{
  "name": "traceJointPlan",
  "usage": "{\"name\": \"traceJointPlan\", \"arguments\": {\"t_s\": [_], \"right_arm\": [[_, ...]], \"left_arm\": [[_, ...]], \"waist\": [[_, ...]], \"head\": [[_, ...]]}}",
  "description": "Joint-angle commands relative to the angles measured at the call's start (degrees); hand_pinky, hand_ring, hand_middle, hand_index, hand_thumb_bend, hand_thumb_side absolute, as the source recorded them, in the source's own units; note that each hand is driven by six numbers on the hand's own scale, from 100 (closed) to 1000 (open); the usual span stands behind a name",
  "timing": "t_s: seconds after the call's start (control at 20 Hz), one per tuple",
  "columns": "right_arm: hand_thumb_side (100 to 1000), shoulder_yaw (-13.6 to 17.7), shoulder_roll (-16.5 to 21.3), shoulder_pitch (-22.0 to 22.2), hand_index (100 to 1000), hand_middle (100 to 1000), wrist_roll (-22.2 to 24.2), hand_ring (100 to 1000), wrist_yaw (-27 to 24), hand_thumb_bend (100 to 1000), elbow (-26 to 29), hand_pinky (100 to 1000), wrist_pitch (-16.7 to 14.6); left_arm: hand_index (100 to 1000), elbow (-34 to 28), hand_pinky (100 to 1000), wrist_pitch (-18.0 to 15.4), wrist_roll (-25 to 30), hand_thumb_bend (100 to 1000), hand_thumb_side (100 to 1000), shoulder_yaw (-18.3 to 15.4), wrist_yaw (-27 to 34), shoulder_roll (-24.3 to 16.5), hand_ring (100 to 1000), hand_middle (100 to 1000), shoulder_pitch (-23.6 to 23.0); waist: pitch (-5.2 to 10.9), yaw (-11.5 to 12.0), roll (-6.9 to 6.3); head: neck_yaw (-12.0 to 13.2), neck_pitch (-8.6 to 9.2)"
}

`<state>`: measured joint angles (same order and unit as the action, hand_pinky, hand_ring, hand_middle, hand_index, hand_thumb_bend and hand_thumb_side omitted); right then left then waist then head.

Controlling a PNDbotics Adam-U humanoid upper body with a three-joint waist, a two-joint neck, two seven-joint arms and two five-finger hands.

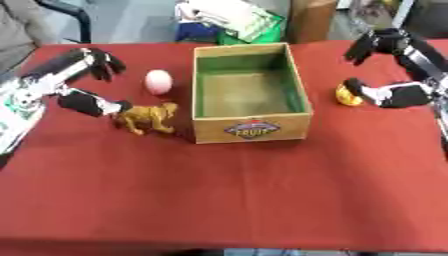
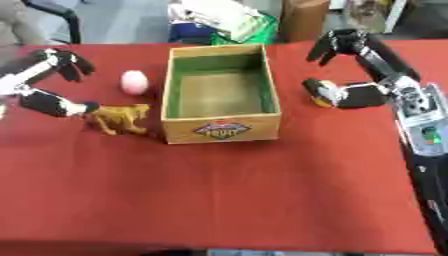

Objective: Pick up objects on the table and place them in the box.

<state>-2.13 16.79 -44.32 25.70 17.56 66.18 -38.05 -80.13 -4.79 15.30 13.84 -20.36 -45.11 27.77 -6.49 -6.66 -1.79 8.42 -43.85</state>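
Observation:
A wooden box (image 1: 251, 126) with a green inside stands mid-table and looks empty. Left of it a brown toy dog (image 1: 149, 117) stands on the red cloth, and a pale pink ball (image 1: 158, 81) lies just behind the dog. My left hand (image 1: 77, 75) is open above the dog's rear, thumb (image 1: 94, 105) clear of it and fingers (image 1: 103, 64) spread above, left of the ball. Right of the box sits a small yellow object (image 1: 347, 95). My right hand (image 2: 372, 70) is open there, its thumb (image 2: 337, 93) above the yellow object and its fingers raised behind it.
The red tablecloth (image 1: 227, 195) reaches to the front edge. Beyond the table's far edge are a green and white bundle (image 1: 241, 20), a brown carton (image 1: 311, 17) and a chair (image 1: 74, 15). A person's sleeve shows at the upper left.

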Motion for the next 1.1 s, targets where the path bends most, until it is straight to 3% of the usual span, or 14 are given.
{"name": "traceJointPlan", "arguments": {"t_s": [0.05, 0.6, 1.1], "right_arm": [[442, 0.24, 0.45, -1.15, 660, 612, 0.35, 664, 0.03, 358, 0.52, 576, -0.28], [442, 0.19, 0.29, -1.15, 660, 611, 0.43, 663, 0.06, 362, 0.41, 576, -0.39], [443, -0.05, -0.26, -0.98, 659, 611, 0.9, 663, -0.04, 359, 0.38, 576, -0.52]], "left_arm": [[786, 0.42, 676, -0.51, 0.36, 510, 275, 0.0, -0.43, -0.96, 641, 663, 1.15], [788, 2.25, 676, -1.08, 1.39, 518, 276, 0.8, -1.25, -0.09, 642, 663, 1.94], [794, 10.67, 685, -4.36, 0.68, 541, 284, 1.63, -7.96, 5.39, 652, 671, 5.94]], "waist": [[0.96, 0.01, -0.04], [1.05, -0.01, 0.03], [1.19, -0.59, 0.11]], "head": [[0.01, -0.27], [0.08, -0.27], [0.62, -0.27]]}}
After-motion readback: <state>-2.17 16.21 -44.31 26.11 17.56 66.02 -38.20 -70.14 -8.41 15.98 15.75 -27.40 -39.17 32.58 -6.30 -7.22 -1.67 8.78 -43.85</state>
